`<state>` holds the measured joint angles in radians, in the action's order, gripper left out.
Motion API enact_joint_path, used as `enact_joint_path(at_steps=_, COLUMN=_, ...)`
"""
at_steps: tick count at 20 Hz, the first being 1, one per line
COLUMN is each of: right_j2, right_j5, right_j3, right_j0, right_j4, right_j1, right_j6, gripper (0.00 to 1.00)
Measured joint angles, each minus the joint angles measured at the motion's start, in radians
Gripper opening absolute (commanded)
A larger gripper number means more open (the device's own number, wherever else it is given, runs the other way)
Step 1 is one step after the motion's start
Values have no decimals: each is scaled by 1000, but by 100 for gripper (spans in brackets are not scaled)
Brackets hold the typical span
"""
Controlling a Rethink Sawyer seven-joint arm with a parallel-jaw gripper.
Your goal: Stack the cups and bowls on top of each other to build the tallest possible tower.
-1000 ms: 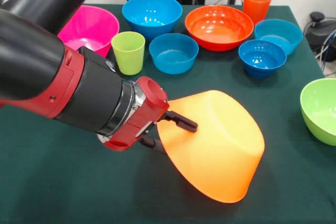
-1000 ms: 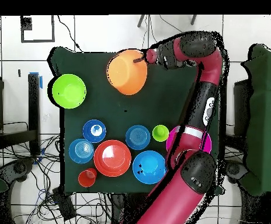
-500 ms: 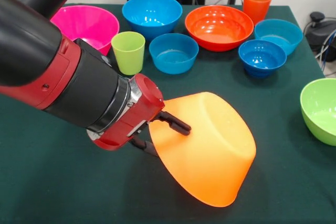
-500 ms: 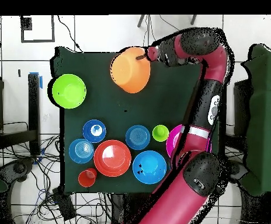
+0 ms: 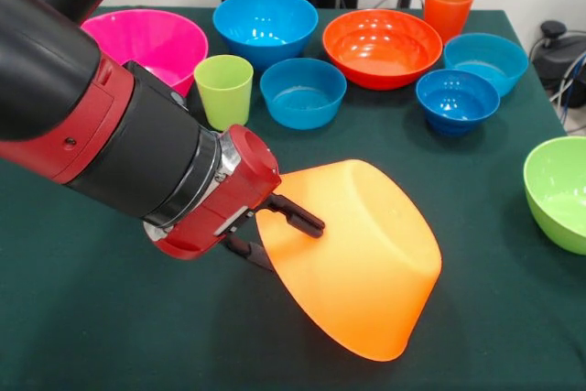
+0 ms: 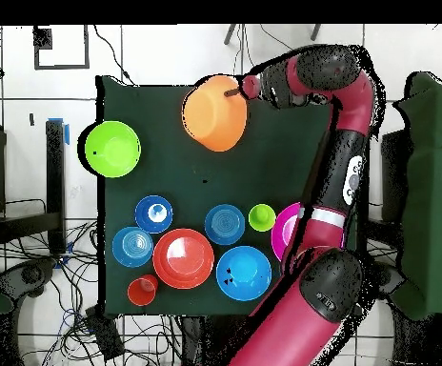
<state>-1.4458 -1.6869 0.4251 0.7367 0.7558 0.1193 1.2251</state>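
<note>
Pincer (image 5: 279, 233) closed on the rim of our big orange bowl (image 5: 362, 258), tilting it mouth-down near the counter's (image 5: 82, 318) front edge, apparently to seat it as the tower's base, other bowls well apart.

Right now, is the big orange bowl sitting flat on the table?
No, the big orange bowl is tipped on its side, with the hand gripping its rim.

You're looking at a dark green surface (image 5: 110, 318): pink bowl (image 5: 151, 43), lime cup (image 5: 224, 89), four blue bowls (image 5: 302, 92), red-orange bowl (image 5: 382, 46), orange cup (image 5: 448, 6), lime bowl (image 5: 558, 191).
</note>
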Motion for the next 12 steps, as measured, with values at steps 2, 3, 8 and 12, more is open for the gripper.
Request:
enact_joint_path(at_steps=2, right_j2=10, right_j5=0, right_j3=2, right_j0=2, right_j4=-13, right_j1=0, right_j6=0, gripper=0)
enact_joint_path(at_steps=3, right_j2=14, right_j5=0, right_j3=2, right_j0=2, right_j4=-17, right_j1=0, right_j6=0, gripper=0)
enact_joint_path(at_steps=8, right_j2=39, right_j5=2, right_j3=4, right_j0=4, right_j4=-40, right_j1=0, right_j6=0, gripper=100)
enact_joint_path(at_steps=12, right_j2=57, right_j5=14, right_j3=4, right_j0=4, right_j4=-41, right_j1=0, right_j6=0, gripper=100)
